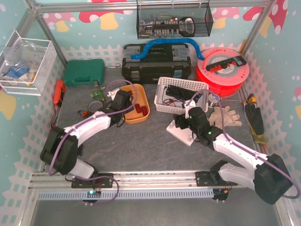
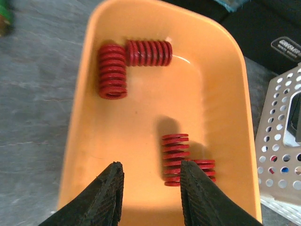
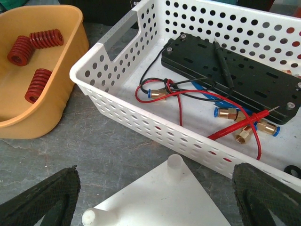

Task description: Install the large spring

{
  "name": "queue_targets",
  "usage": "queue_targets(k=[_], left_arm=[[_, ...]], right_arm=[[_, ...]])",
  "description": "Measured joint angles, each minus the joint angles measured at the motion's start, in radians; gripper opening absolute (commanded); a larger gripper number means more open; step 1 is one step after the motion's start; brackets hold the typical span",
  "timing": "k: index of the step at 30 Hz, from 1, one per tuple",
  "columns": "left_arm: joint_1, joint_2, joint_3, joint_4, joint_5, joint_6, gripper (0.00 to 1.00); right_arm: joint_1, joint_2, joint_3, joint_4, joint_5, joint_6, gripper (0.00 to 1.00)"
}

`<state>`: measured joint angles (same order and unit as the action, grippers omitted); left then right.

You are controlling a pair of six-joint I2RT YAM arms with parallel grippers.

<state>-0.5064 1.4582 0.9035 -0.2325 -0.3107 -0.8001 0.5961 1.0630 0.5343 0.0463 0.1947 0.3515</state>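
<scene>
Staging the pick: we judge that the step in hand is choosing a spring from the orange tray (image 2: pixel 214 89). Nothing sits on the fixture yet.

- Left gripper (image 2: pixel 150 200) hovers over the tray's near end. Its black, rough-ribbed fingers (image 2: pixel 107 197) are spread and hold nothing.
- Right gripper (image 3: pixel 155 188) hangs above the white base plate (image 3: pixel 188 209), fingers spread wide and empty.

Task item: all the red coil springs lie in the tray.
- Two lie at the far end, touching in an L shape: far spring (image 2: pixel 113 70) and crosswise spring (image 2: pixel 148 52).
- A near spring (image 2: pixel 175 157) lies just ahead of the left fingers.
- A short spring (image 2: pixel 203 165) lies beside the near spring, partly hidden.
- We cannot say firmly which one is the large spring. The far pair looks stoutest.

Materials:
- The springs are painted steel with flat-wound coils. They are cylindrical and likely to roll.
- The tray is glossy moulded plastic with rounded walls, so it is probably slick.
- The plate is matte white and carries a blunt round peg (image 3: pixel 174 164) and a corner peg (image 3: pixel 89 216).
- The perforated basket (image 3: pixel 117 101) stands just behind the plate.

Next move, in our judgement: reach forward, straddle the chosen coil across its diameter and close firmly. Then lift it and carry it to a peg with its axis upright.
</scene>
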Motion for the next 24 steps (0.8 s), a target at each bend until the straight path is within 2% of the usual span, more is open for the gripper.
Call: queue_targets(k=[11,24], left_arm=[[-0.048,0.245,0.125,0.035,0.065,-0.033,0.39],[-0.050,0.372,0.169,0.038,0.098,-0.034,0.41]], right_arm=[[0.002,-0.013,0.000,0.004,0.028,-0.002,0.88],[0.003,-0.023,-0.002,0.006,0.035,-0.003,0.88]])
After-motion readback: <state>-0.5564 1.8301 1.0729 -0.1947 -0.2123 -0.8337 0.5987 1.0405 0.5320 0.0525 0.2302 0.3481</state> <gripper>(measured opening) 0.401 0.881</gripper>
